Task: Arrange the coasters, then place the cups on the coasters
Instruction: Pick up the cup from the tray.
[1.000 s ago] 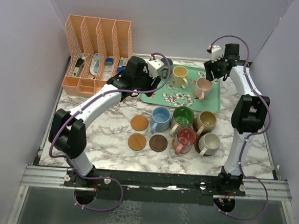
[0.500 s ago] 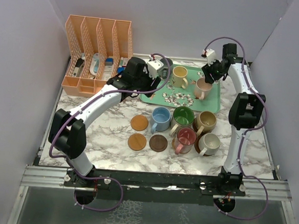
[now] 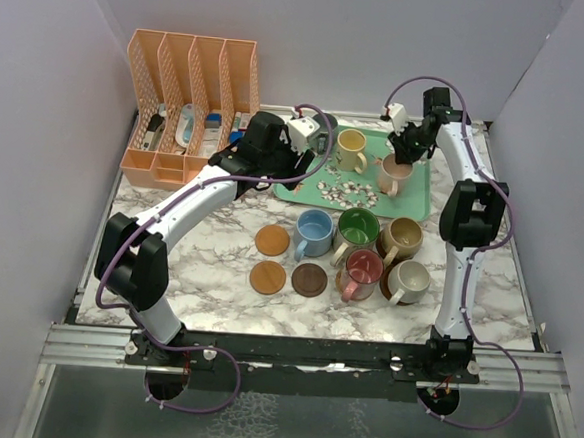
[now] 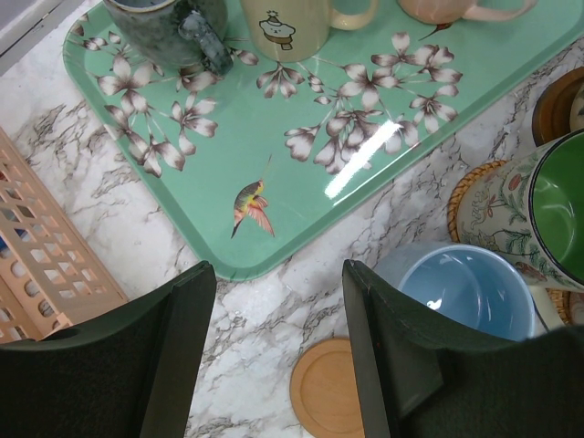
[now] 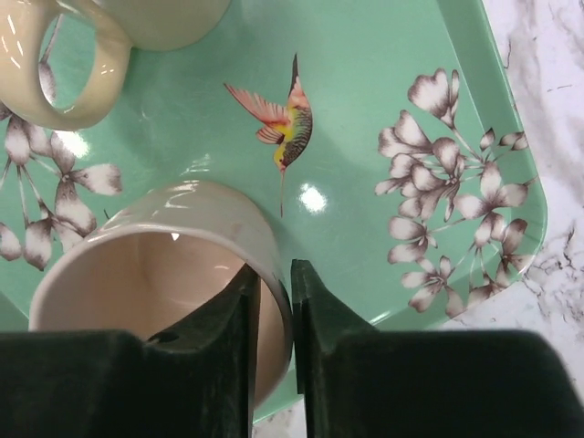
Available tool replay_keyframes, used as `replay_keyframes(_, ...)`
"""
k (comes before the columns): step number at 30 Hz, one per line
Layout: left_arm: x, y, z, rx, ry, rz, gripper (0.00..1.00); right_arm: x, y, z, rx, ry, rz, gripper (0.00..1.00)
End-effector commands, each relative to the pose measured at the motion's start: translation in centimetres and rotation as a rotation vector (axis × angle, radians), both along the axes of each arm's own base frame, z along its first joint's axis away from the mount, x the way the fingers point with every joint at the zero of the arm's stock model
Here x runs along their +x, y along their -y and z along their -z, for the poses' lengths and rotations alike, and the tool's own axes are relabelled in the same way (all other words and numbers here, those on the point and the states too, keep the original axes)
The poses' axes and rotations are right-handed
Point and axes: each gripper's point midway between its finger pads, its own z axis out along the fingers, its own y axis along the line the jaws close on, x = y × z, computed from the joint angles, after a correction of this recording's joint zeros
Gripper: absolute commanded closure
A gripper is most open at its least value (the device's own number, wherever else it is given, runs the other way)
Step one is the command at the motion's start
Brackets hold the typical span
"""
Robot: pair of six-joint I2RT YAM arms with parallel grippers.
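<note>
My right gripper (image 5: 274,269) is shut on the rim of the pink cup (image 5: 164,246), one finger inside and one outside. That pink cup (image 3: 396,172) stands on the teal tray (image 3: 419,198) beside the yellow cup (image 3: 351,149) and the grey cup (image 4: 160,27). My left gripper (image 4: 278,269) hangs open and empty over the marble by the tray's near edge. Below it lies a light coaster (image 4: 324,388). Three bare coasters (image 3: 271,241) (image 3: 267,276) (image 3: 309,279) lie left of the blue (image 3: 313,233), green (image 3: 356,229), tan (image 3: 403,237), dark red (image 3: 362,272) and cream cups (image 3: 408,280).
An orange file rack (image 3: 190,102) with small items stands at the back left, close to the left arm. The tray's raised rim (image 5: 511,246) runs just right of my right gripper. Purple walls close in the table on three sides.
The right arm swung left and down over the tray, and its jaws closed from open onto the pink cup's rim. The left arm has not moved.
</note>
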Motion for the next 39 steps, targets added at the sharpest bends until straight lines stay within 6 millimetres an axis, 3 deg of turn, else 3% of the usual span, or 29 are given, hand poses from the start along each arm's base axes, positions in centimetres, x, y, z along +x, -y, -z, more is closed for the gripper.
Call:
replay_keyframes(1, -0.1, 0.2, -1.3, -0.028, 0.037, 0.019, 0.39, 0.1, -0.7, -1.4, 0.017, 0.029, -0.035, 0.88)
replay_keyframes(5, 0.0, 0.1, -1.3, -0.022, 0.041, 0.016, 0.39, 0.0, -0.4, -2.7, 0.015, 0.049, -0.009, 0.99)
replay_keyframes(12, 0.3, -0.3, -1.2, -0.005, 0.051, -0.001, 0.38, 0.0, -0.5, -7.8, 0.067, 0.122, 0.095, 0.99)
replay_keyframes(18, 1.0, -1.2, -1.0, 0.015, 0.059, -0.039, 0.32, -1.6, -1.2, -12.7, 0.167, 0.147, 0.191, 0.99)
replay_keyframes(29, 4.1, -6.5, -2.1, 0.064, 0.126, -0.204, 0.08, -8.4, -5.3, -20.3, 0.385, 0.145, 0.208, 0.99)
replay_keyframes(34, 5.7, -9.2, -2.7, 0.099, 0.174, -0.293, 0.02, -12.2, -7.7, -21.2, 0.437, 0.105, 0.188, 0.99)
replay_keyframes(39, 6.5, -10.3, -3.3, 0.091, 0.19, -0.343, 0.01, -15.7, -10.2, -20.8, 0.458, 0.062, 0.158, 0.99)
